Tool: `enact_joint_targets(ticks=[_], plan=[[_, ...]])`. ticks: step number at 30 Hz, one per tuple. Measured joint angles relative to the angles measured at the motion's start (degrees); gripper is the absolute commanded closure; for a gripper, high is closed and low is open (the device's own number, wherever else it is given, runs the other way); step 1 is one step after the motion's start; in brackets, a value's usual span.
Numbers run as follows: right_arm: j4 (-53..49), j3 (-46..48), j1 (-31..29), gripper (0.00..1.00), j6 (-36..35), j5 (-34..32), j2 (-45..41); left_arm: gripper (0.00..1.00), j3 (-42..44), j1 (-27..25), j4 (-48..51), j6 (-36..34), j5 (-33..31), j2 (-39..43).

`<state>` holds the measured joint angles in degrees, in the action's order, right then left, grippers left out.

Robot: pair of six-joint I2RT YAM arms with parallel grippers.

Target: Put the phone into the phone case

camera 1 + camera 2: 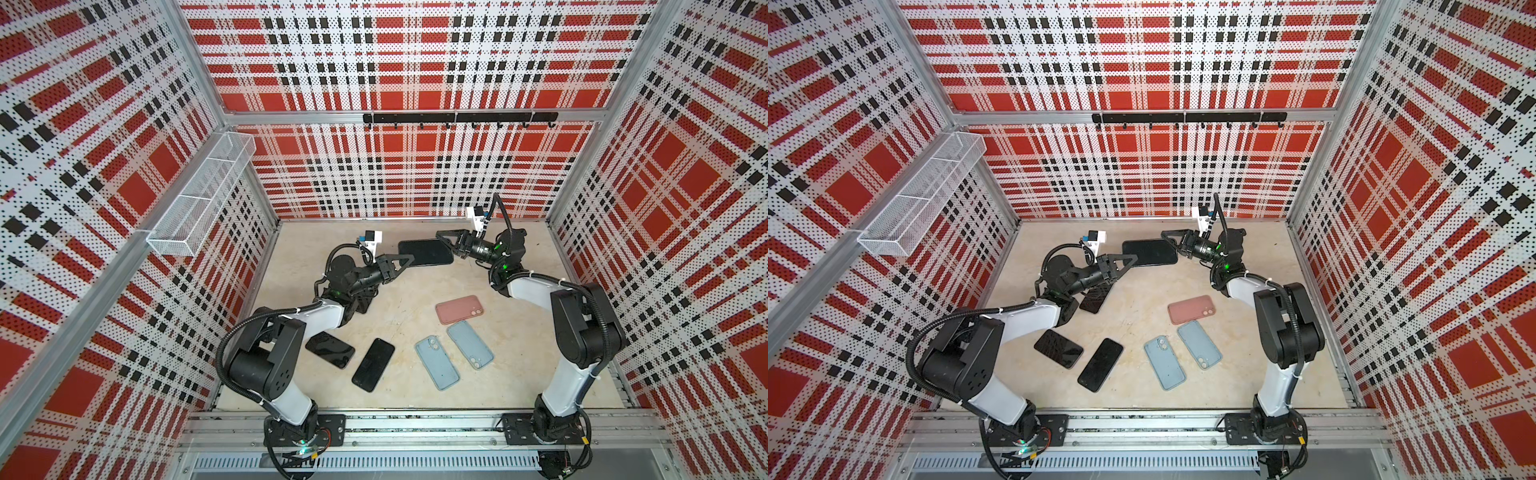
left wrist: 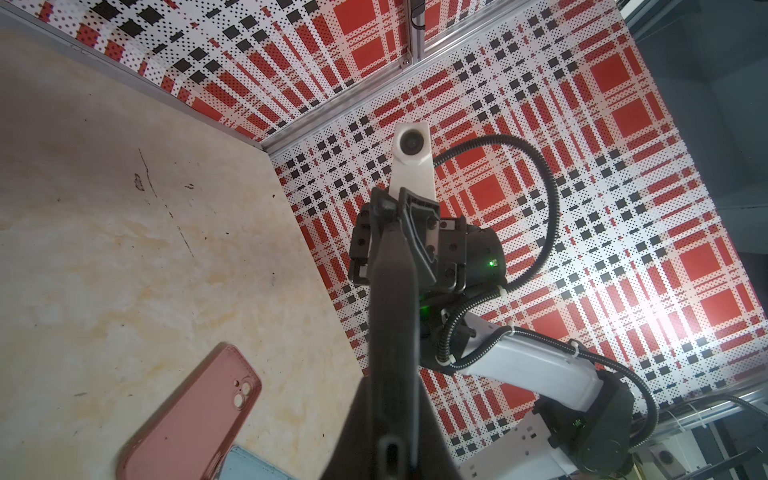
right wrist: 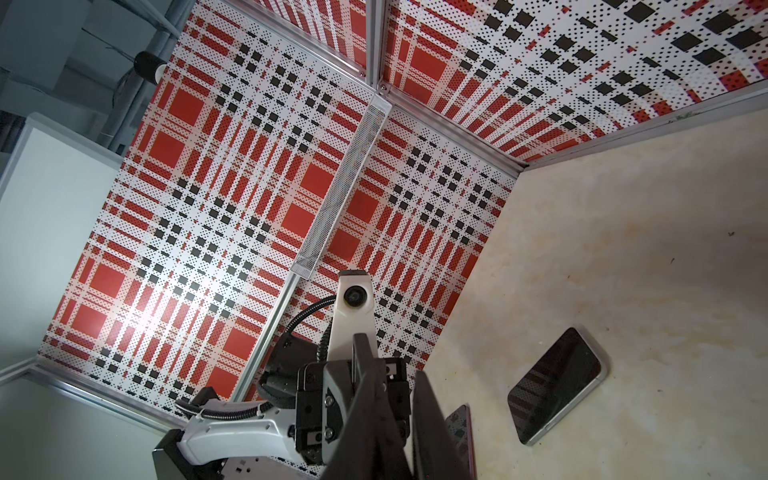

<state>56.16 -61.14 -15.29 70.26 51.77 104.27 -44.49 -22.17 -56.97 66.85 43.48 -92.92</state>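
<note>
A black phone case [image 1: 426, 252] hangs level above the back of the table, held at both ends; it shows in both top views [image 1: 1150, 252]. My left gripper [image 1: 409, 259] is shut on its left end, and my right gripper [image 1: 446, 243] is shut on its right end. The left wrist view looks along the case's edge [image 2: 392, 316], with a port cutout near the camera. There the left gripper [image 2: 392, 399] clamps the near end and the right gripper [image 2: 388, 216] the far end. I cannot tell whether a phone sits inside it.
Two black phones [image 1: 330, 350] [image 1: 372, 365] lie at the front left, and a third [image 1: 1094, 299] is half hidden under the left arm. A pink case [image 1: 459, 309] and two blue cases [image 1: 437, 362] [image 1: 470, 344] lie at the front right. A wire basket [image 1: 199, 195] hangs on the left wall.
</note>
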Motion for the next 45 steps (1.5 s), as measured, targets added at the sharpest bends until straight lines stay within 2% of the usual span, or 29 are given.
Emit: enact_joint_targets(ticks=[2,4,7,10,13,16,20,27,40,45], plan=[[-0.37,0.0,0.0,0.91,-1.01,-0.02,0.0,0.93,0.0,0.0,0.28,0.22,0.0,0.0],[-0.57,0.0,0.0,0.82,-1.95,-0.04,-0.02,0.93,0.0,0.0,0.48,0.44,-0.02,0.0],[-1.42,0.0,0.0,0.55,-2.43,-0.48,-0.02,0.93,0.0,-0.02,0.48,0.2,-0.24,0.0],[-2.32,0.07,0.0,0.39,-2.95,-1.18,-0.22,0.94,0.0,0.0,0.33,0.48,-0.9,0.0],[-2.84,1.11,0.0,0.32,-3.32,-2.54,-1.62,0.94,0.0,0.0,-0.7,1.57,-2.58,0.02],[-2.47,3.5,-0.02,0.31,-3.15,-3.91,-3.63,0.94,0.0,0.0,-2.95,3.58,-5.18,0.0],[0.15,6.45,-0.39,0.33,-1.51,-5.11,-4.61,0.94,-0.04,-0.11,-6.58,6.29,-8.66,-0.02],[4.48,7.58,-2.45,0.43,1.66,-6.19,-4.48,0.94,-1.86,-1.7,-9.03,7.96,-11.5,-1.55],[6.54,5.57,-2.75,0.79,2.67,-5.75,-4.02,0.89,-1.66,-2.67,-8.85,7.78,-10.75,-1.55],[5.01,5.51,-2.75,0.92,3.19,-5.25,-4.17,0.82,-1.14,-2.62,-7.34,6.71,-10.62,-1.42]])
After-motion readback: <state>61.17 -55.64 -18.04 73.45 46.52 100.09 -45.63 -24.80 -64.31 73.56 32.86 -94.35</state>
